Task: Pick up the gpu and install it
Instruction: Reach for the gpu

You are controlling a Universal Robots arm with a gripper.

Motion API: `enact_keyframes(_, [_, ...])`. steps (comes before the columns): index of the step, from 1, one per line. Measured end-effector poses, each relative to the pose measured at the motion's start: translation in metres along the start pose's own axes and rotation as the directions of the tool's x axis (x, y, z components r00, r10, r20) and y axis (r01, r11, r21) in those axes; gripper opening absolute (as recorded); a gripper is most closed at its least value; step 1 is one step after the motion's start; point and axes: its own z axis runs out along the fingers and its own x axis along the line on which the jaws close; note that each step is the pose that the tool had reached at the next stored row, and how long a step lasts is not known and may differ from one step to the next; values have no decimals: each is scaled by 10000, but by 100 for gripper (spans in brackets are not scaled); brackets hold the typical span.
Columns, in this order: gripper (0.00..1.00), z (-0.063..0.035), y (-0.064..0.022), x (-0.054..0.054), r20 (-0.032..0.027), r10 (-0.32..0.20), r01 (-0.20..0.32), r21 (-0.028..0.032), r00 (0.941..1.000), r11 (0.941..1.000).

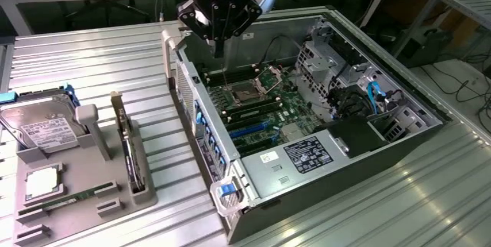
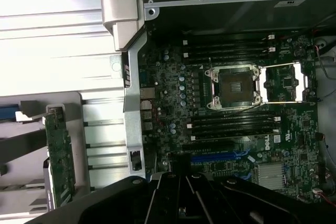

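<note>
Gripper (image 1: 218, 50) hovering above open computer case (image 1: 307, 212), over motherboard (image 1: 253, 100), fingers pinched together, holding nothing. Gpu (image 1: 127, 143) standing on edge in grey holder (image 1: 84, 212) at exterior view's left, near hard drive (image 1: 38, 123), well apart from gripper
</note>
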Motion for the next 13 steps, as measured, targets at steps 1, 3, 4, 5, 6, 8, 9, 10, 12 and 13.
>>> enact_keyframes(1, [11, 0, -1, 3, 0, 0, 0, 0, 10000, 10000])
enact_keyframes(3, [11, -1, -2, 14, 0, 0, 0, 0, 10000, 10000])
enact_keyframes(4, [11, -1, -3, 18, 0, 0, 0, 0, 10000, 10000])
enact_keyframes(5, [11, -1, -6, 27, 0, 1, -1, 0, 10000, 10000])
enact_keyframes(6, [11, -1, -8, 32, 0, 0, 0, 0, 10000, 10000])
enact_keyframes(8, [11, -1, -10, 38, 0, 0, 0, 0, 10000, 10000])
enact_keyframes(9, [11, -2, -10, 40, 0, -2, 2, 1, 10000, 10000])
enact_keyframes(10, [11, -2, -11, 42, 0, 0, 0, 0, 10000, 10000])
enact_keyframes(12, [11, -3, -21, 72, 0, 0, 0, 0, 10000, 10000])
enact_keyframes(13, [11, -4, -33, 98, 0, -1, 1, 0, 10000, 10000])
